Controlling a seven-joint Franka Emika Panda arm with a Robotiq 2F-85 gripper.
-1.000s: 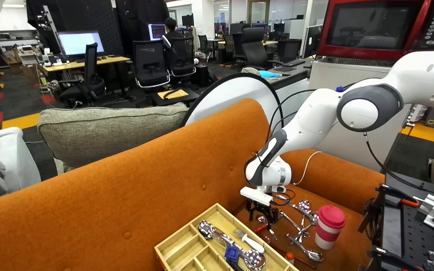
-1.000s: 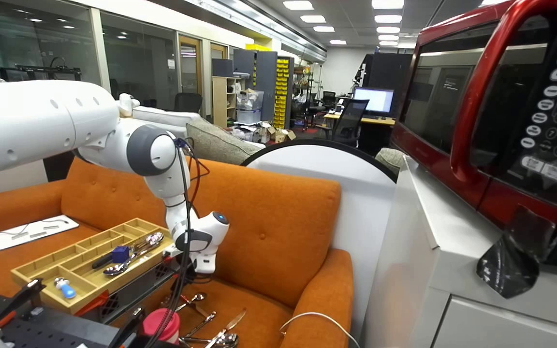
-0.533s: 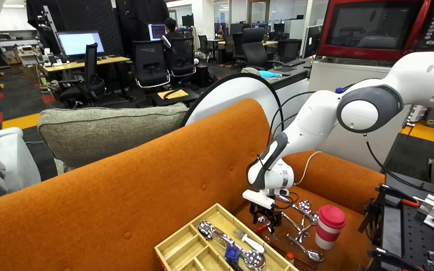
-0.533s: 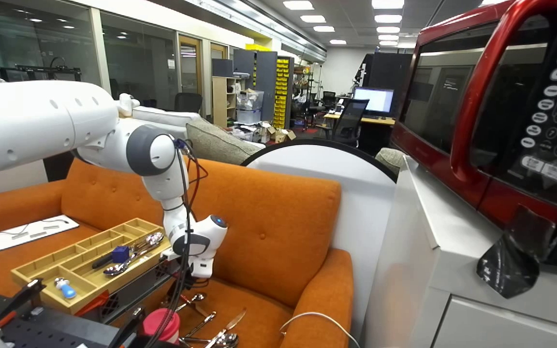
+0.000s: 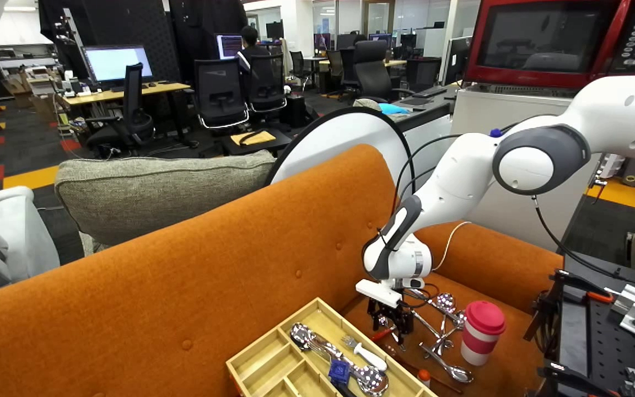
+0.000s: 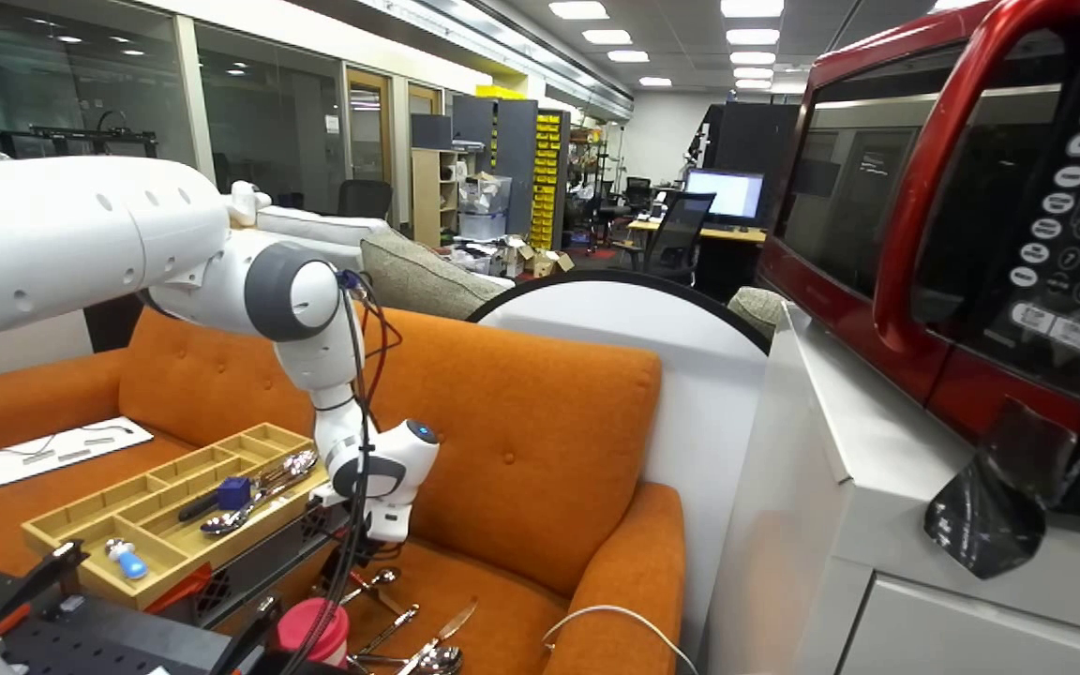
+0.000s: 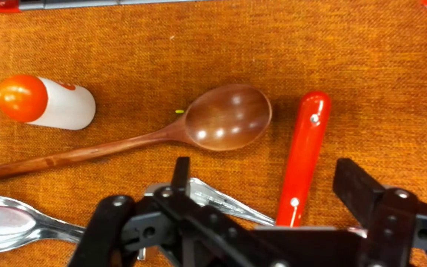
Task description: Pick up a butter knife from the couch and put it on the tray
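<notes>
The orange couch (image 5: 273, 259) shows in both exterior views. A red handle with rivets (image 7: 302, 155) lies on its seat; its far end is hidden behind my gripper, so I cannot tell what utensil it belongs to. My gripper (image 7: 263, 170) is open, one finger on each side of the handle, apart from it. In an exterior view the gripper (image 5: 390, 330) hangs low over the seat beside the tray. A silver knife blade (image 6: 456, 623) lies among other utensils. The pale yellow tray (image 5: 317, 314) holds several utensils and a blue block (image 5: 340, 371).
A wooden spoon (image 7: 228, 116), an orange-capped bottle (image 7: 65, 104) and a metal spoon (image 7: 7, 224) lie near the gripper. A cup with a red lid (image 5: 480, 333) stands on the seat. A black bench (image 5: 598, 314) with clamps borders it.
My gripper has moved slightly down and toward the cup, mostly in the earlier half second, and then nearly stopped. The utensils, tray and cup have not moved.
</notes>
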